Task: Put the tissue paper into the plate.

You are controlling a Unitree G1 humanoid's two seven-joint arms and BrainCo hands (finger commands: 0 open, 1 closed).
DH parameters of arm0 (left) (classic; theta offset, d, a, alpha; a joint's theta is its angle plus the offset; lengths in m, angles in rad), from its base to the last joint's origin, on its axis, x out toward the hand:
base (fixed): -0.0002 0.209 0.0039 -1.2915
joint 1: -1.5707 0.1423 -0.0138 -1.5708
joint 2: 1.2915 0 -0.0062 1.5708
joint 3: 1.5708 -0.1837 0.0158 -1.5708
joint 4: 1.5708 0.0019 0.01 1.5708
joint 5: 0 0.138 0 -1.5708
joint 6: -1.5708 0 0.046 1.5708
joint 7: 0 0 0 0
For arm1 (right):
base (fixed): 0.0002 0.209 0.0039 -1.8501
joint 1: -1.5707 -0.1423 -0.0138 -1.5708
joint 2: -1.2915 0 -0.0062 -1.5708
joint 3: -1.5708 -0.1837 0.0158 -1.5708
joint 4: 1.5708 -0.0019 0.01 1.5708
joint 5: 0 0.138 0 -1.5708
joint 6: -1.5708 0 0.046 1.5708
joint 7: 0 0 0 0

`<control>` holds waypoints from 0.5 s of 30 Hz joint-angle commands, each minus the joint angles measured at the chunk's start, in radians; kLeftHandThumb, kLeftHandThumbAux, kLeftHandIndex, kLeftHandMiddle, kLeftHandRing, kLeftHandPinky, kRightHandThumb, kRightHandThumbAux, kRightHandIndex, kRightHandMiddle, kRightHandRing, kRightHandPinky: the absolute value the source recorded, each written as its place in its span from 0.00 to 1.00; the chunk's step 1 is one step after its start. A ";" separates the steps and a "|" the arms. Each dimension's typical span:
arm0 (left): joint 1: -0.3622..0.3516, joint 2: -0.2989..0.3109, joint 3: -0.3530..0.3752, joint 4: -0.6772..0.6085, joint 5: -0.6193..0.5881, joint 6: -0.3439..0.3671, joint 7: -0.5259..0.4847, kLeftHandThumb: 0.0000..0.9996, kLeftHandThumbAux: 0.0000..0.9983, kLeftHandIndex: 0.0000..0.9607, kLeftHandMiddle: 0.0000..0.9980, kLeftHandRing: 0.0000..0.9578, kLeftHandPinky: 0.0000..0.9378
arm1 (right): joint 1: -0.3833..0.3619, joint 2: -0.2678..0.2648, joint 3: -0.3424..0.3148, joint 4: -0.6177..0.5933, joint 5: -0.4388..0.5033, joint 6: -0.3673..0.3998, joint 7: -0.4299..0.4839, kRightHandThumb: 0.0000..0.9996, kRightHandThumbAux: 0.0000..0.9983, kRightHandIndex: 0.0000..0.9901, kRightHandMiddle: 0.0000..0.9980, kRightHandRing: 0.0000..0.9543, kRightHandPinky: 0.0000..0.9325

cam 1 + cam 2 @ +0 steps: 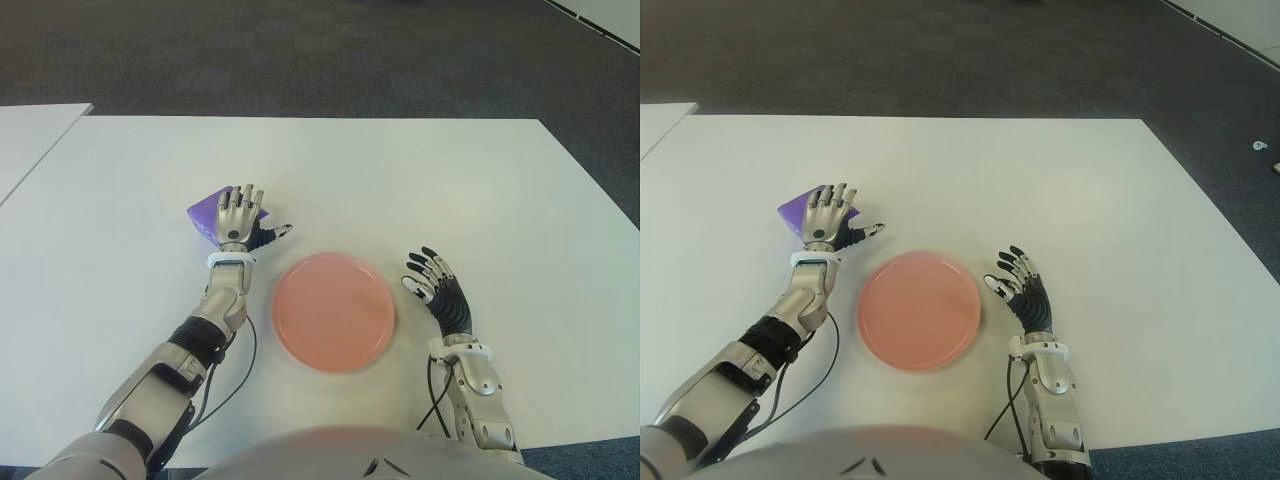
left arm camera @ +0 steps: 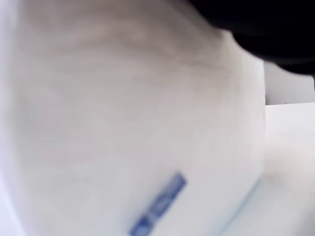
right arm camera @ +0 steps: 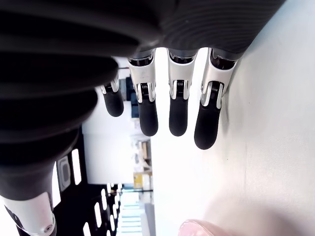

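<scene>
Nearest the robot, the pink plate (image 1: 333,311) sits on the white table (image 1: 480,190) between both hands. The right hand (image 1: 433,281) shows just right of the plate, fingers spread, holding nothing. Farther out, the left hand (image 1: 238,218) lies flat-fingered over the purple tissue paper (image 1: 205,212), apparently not yet closed around it. The tissue sits beyond and left of the plate, partly hidden under the fingers. The left hand is clearly the nearer; carry direction judged back and rightward.
</scene>
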 commanded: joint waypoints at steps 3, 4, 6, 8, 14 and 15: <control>-0.032 -0.001 -0.009 0.091 -0.023 -0.002 -0.012 0.25 0.17 0.06 0.00 0.00 0.00 | 0.057 -0.007 -0.012 0.091 -0.012 0.075 -0.009 0.28 0.68 0.13 0.24 0.24 0.25; -0.038 -0.003 -0.010 0.104 -0.025 -0.004 -0.010 0.25 0.18 0.05 0.00 0.00 0.00 | 0.056 -0.007 -0.012 0.093 -0.012 0.073 -0.009 0.28 0.68 0.13 0.24 0.24 0.25; -0.067 -0.008 -0.015 0.169 -0.036 -0.021 0.001 0.25 0.18 0.04 0.00 0.00 0.00 | 0.054 -0.009 -0.012 0.097 -0.013 0.066 -0.008 0.27 0.68 0.14 0.24 0.24 0.25; -0.100 -0.015 -0.020 0.258 -0.048 -0.048 0.014 0.25 0.19 0.03 0.00 0.00 0.00 | 0.051 -0.011 -0.012 0.103 -0.014 0.058 -0.007 0.27 0.68 0.14 0.24 0.25 0.25; -0.152 -0.022 -0.038 0.400 -0.071 -0.097 0.010 0.25 0.22 0.02 0.00 0.00 0.00 | 0.044 -0.017 -0.014 0.119 -0.013 0.040 -0.005 0.26 0.67 0.14 0.24 0.25 0.26; -0.156 -0.021 -0.041 0.411 -0.074 -0.103 0.003 0.26 0.24 0.02 0.00 0.00 0.00 | 0.043 -0.019 -0.015 0.122 -0.012 0.037 -0.004 0.26 0.67 0.14 0.24 0.24 0.25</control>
